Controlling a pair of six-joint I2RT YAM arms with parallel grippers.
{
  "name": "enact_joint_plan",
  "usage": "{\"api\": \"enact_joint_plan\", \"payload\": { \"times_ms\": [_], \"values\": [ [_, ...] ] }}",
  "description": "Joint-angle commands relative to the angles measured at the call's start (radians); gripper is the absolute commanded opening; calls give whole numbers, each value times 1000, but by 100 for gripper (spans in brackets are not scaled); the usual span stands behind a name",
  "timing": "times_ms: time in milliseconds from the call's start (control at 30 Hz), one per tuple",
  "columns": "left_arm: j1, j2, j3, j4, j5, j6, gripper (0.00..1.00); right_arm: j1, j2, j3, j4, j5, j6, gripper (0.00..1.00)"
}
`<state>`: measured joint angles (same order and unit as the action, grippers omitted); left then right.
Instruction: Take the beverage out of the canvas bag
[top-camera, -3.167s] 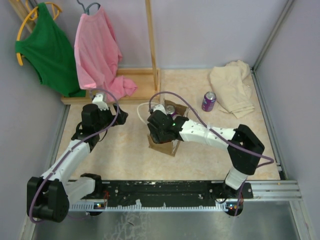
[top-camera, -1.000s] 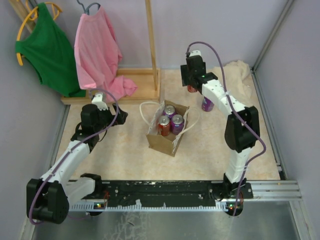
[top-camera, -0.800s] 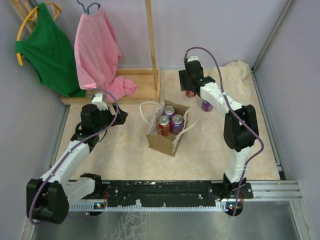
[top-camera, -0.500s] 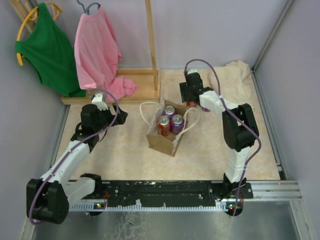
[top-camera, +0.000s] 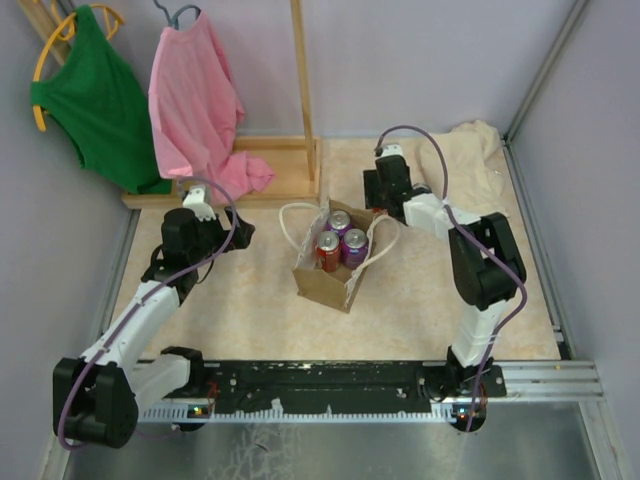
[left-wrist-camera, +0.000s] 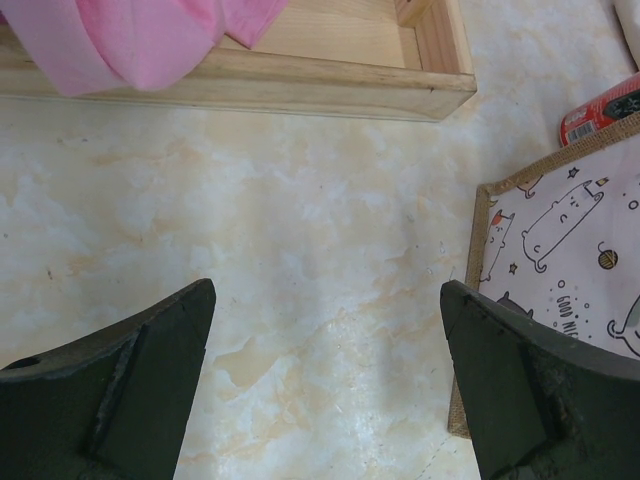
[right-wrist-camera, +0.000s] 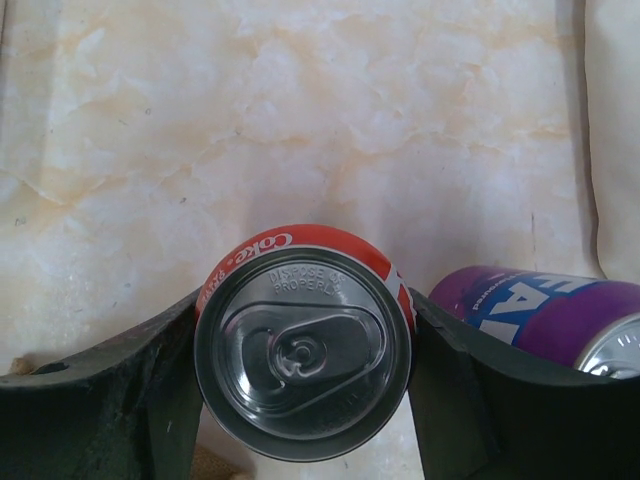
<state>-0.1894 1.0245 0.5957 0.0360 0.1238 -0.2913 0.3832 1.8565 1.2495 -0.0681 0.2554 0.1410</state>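
Right wrist view shows you the red can (right-wrist-camera: 303, 340) clamped in the right gripper (right-wrist-camera: 305, 400) at lower centre, a purple can (right-wrist-camera: 530, 312) just right. Top view: the canvas bag (top-camera: 322, 285) stands mid-frame, just lower-left of that gripper. Your left gripper (left-wrist-camera: 325, 380) gapes wide, empty.

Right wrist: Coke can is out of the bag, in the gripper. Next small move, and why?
Probably ease it straight down onto the table, then open. The right gripper is shut on the Coke can over bare table, clear of the bag. The purple can lies close beside it, so avoid sideways drift.
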Motion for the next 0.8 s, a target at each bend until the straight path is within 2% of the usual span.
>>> {"api": "enact_joint_plan", "payload": {
  "times_ms": [0,33,267,467,633,767],
  "values": [
    [-4,-12,-1,-2,1,4,100,-4,-88,-25,74,-8,31,72],
    [-4,-12,-1,-1,3,3,100,-4,-91,-27,72,-6,31,77],
    [-5,-19,-5,-5,2,0,100,-3,-118,-22,66,3,25,89],
    [-5,-29,-5,-8,-1,2,100,19,-191,-19,69,48,12,89],
    [-5,-27,-4,-9,3,2,100,39,-338,-47,66,150,35,89],
    [-5,-29,-6,-11,-1,1,100,42,-472,-148,49,234,117,87]
  ]
}}
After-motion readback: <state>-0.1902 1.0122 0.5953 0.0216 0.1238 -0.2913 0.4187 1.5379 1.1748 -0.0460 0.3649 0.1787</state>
